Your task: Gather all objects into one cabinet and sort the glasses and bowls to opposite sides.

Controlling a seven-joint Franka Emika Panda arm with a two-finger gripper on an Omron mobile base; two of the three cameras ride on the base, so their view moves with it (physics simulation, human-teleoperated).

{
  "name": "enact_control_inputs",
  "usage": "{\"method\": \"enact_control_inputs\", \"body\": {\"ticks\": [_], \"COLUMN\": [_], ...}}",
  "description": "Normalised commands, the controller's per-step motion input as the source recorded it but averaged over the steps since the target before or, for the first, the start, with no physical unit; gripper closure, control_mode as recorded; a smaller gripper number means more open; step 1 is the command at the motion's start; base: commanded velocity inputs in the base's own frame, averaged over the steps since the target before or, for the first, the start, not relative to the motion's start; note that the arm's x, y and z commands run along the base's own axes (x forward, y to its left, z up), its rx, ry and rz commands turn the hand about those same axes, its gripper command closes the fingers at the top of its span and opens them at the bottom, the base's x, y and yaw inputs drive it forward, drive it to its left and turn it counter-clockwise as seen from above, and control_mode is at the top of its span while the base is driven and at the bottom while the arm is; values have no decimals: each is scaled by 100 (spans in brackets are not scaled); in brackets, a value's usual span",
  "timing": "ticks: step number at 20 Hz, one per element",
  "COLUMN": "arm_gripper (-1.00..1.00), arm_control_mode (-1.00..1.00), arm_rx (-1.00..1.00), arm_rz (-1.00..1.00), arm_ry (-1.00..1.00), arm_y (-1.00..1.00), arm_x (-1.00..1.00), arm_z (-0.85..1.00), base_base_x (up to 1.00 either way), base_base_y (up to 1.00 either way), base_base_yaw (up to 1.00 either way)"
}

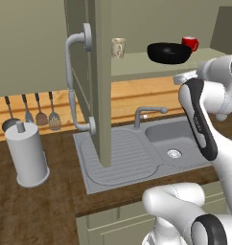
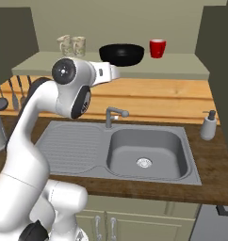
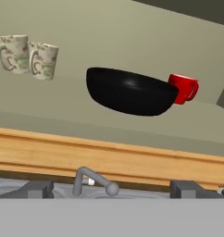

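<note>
From my remote seat, nearest the camera, the gripper (image 3: 112, 187) shows as two dark fingertips (image 3: 37, 189) spread as wide as they go, holding nothing, and aimed up at the cabinet shelf from above the sink (image 2: 144, 151) and its grey faucet (image 2: 112, 114).

Beyond a band of pale wood backsplash, the open cabinet (image 2: 182, 66) has a grey-green shelf. Its door (image 1: 96, 81) stands swung out with a long grey bar handle (image 1: 72, 81).

All the task items sit on that shelf. The glossy black bowl (image 3: 130, 91) is in the middle; I judge it the heaviest piece, rigid, and slippery on its smooth curved wall, so the thin rim is the place to pinch (one finger inside, one outside). Just beside it on its right is the red mug (image 3: 183, 89), stiff and probably light, best taken across its wall or rim rather than by the small handle.

To the left, well apart from the bowl, two speckled mugs (image 3: 28, 55) stand side by side, close together or touching. They look light, hard and breakable, and narrow enough to grasp across the body.

I can read no brand, label or writing on anything.
</note>
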Motion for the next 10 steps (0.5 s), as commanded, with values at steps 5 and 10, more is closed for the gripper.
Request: {"method": "enact_control_inputs", "body": {"ticks": [5, 10], "arm_gripper": [-100, -100], "arm_control_mode": [100, 100], "arm_rx": [0, 0], "arm_rz": [0, 0], "arm_ry": [0, 0], "arm_y": [0, 0], "arm_x": [0, 0], "arm_z": [0, 0], "base_base_x": [0, 0], "base_base_y": [-41, -37], "base_base_yaw": [0, 0]}}
